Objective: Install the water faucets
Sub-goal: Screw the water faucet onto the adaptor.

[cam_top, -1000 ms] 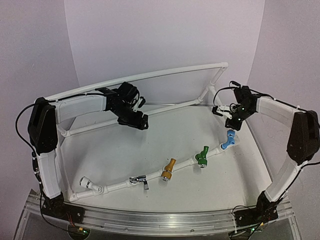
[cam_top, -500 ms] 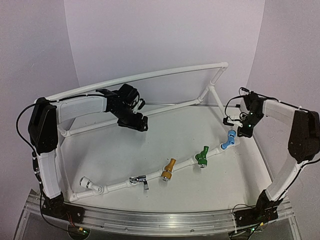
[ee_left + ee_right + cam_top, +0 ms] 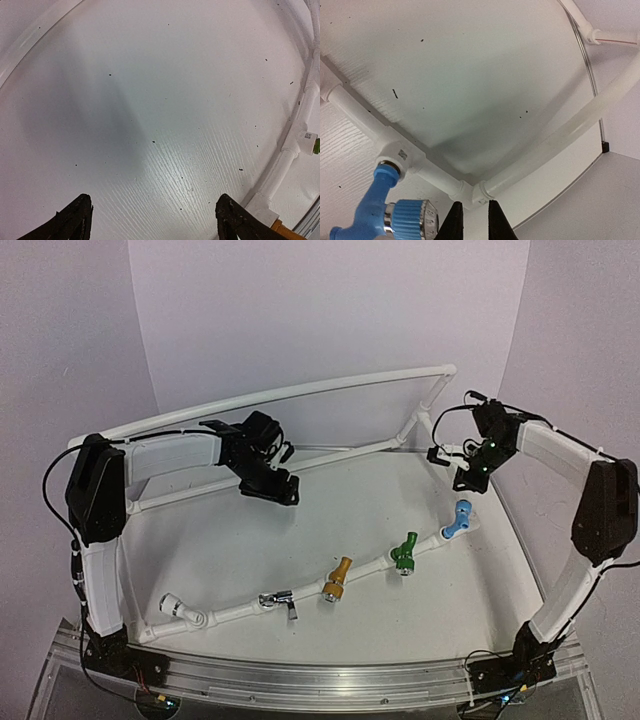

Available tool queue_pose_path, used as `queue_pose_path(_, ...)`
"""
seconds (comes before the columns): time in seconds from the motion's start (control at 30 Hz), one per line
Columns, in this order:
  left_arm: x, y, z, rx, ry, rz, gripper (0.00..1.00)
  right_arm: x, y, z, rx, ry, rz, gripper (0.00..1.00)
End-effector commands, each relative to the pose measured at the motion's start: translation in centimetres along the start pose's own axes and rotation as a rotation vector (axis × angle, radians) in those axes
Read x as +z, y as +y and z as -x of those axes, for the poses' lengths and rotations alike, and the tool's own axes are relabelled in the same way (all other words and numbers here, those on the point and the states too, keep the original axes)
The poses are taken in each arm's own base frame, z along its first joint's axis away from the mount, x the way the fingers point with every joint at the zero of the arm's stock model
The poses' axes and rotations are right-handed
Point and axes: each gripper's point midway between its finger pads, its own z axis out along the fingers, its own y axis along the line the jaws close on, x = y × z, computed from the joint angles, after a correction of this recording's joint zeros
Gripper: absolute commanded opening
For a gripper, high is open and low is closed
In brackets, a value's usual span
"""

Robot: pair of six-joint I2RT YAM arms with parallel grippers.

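Note:
Five water faucets sit on the front white pipe (image 3: 232,613): white, silver (image 3: 278,599), yellow (image 3: 337,580), green (image 3: 406,552) and blue (image 3: 458,519). My right gripper (image 3: 468,483) hovers just behind and above the blue faucet (image 3: 380,210), apart from it. Its jaws are almost shut, with a thin gap and nothing in it (image 3: 472,222). Below its tips lies a white corner joint (image 3: 470,192). My left gripper (image 3: 272,487) hangs open over bare table at the back left, holding nothing (image 3: 152,220). Slivers of the yellow faucet (image 3: 285,231) and green faucet (image 3: 317,146) show at the left wrist view's right edge.
A white PVC pipe frame (image 3: 300,392) runs round the table, with a high rail at the back and a diagonal brace (image 3: 345,453) at the back right. A white faucet sits near the left end of the front pipe.
My right arm swung out toward the right edge beside the blue faucet, then came back up and inward. My left arm barely shifted.

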Motion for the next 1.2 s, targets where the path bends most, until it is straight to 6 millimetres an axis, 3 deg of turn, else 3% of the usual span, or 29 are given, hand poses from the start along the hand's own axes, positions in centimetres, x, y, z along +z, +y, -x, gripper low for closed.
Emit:
queue_pose_path(0.0,-1.4,-0.4,1.8,0.011,-0.047,-0.011,0.85,1.8,2.2,-0.1,-0.006,0.034,0.068,0.16)
queue_pose_path(0.13,-1.7,-0.1,1.7,0.007,-0.05,-0.004,0.85,2.8,2.4,-2.3,-0.032,0.111,0.056,0.14)
queue_pose_path(0.33,-1.6,-0.1,1.4,-0.006,-0.05,-0.009,0.85,2.5,1.2,-5.1,-0.012,0.164,0.037,0.11)
queue_pose_path(0.4,-1.5,-0.1,1.3,-0.006,-0.048,-0.008,0.85,2.2,1.7,-5.9,-0.028,0.172,0.05,0.1)
queue_pose_path(0.67,-1.8,0.2,1.4,-0.005,-0.056,-0.001,0.85,0.1,8.1,-6.5,-0.153,0.07,0.189,0.11)
queue_pose_path(0.87,-1.8,0.3,1.3,-0.005,-0.052,-0.005,0.85,-0.4,10.4,-7.3,-0.209,0.052,0.196,0.11)
queue_pose_path(1.0,-1.5,0.1,1.4,-0.006,-0.047,-0.015,0.85,-0.2,9.7,-7.7,-0.199,0.072,0.134,0.11)
queue_pose_path(1.17,-1.1,0.0,1.4,-0.007,-0.041,-0.023,0.85,-0.8,6.3,-5.3,-0.117,0.019,0.08,0.15)
